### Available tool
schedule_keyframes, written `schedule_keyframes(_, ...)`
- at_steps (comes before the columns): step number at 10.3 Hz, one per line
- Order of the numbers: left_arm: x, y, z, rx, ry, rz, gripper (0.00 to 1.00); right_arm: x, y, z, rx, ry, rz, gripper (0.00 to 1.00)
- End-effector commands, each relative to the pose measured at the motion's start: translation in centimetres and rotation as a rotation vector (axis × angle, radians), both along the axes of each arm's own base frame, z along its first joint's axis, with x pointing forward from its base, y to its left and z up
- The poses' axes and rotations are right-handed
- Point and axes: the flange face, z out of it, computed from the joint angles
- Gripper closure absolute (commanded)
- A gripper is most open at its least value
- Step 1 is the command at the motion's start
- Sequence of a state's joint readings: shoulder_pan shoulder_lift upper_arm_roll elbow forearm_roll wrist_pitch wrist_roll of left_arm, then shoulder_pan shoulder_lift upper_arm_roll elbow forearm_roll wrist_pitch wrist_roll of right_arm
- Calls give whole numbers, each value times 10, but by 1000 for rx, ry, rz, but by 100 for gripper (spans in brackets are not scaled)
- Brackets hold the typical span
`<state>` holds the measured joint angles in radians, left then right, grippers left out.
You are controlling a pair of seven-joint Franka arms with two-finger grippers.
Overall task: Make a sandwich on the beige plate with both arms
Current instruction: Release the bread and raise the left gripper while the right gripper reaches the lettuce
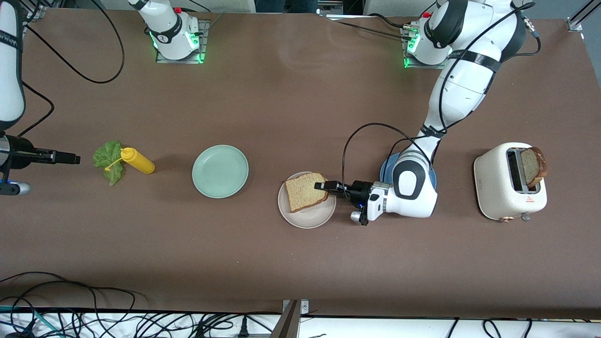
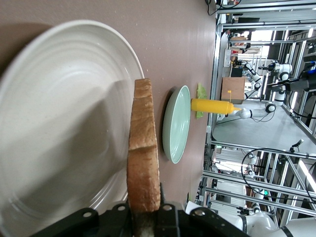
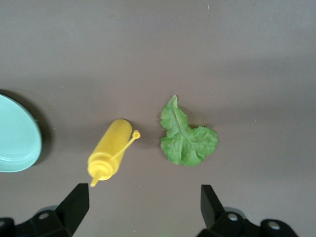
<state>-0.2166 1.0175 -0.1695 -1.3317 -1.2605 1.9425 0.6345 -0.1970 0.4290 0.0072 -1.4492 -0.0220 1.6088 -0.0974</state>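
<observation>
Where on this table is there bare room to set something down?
Free: the mint plate, and bare table nearer the camera than all the plates. Crowded: the beige plate, where the left gripper holds bread; lettuce lies near the mustard bottle.

1. A high front camera faces my two bases across the desk (image 1: 300,263), taking in its whole top from above.
2. My left wrist camera sits close behind my left end effector (image 1: 322,186), sighting low along the bread slice (image 2: 143,163) over the beige plate (image 2: 54,123) toward the mint-green plate (image 2: 177,123).
3. My right wrist camera looks straight down past my right end effector (image 3: 143,205).
4. All three views share the yellow bottle (image 3: 109,152), the lettuce leaf (image 3: 186,140) and the mint-green plate.
</observation>
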Motion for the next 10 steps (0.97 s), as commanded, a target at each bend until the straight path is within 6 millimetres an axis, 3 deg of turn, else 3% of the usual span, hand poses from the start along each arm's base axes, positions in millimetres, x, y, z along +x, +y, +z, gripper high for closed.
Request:
schedule_keyframes(1,9,4,3,2,-67,1,0,-7,-6,-27,-11,27,22,0)
schedule_keyframes(3,6,1,6,39,-82,-38,0,-18,-7,-58,-34,61,37,0)
schedule_keyframes(5,13,6,30,95,-104,-64,0,-29,-8,-84,-48,75,48,0)
schedule_keyframes(8,17,12,66,268,-105,-129,0,-55,-13,-109,-76,77,96,0)
schedule_keyframes(10,15,13,69,359,-106,-165,0,-74,-19,-121,-81,23,148,0)
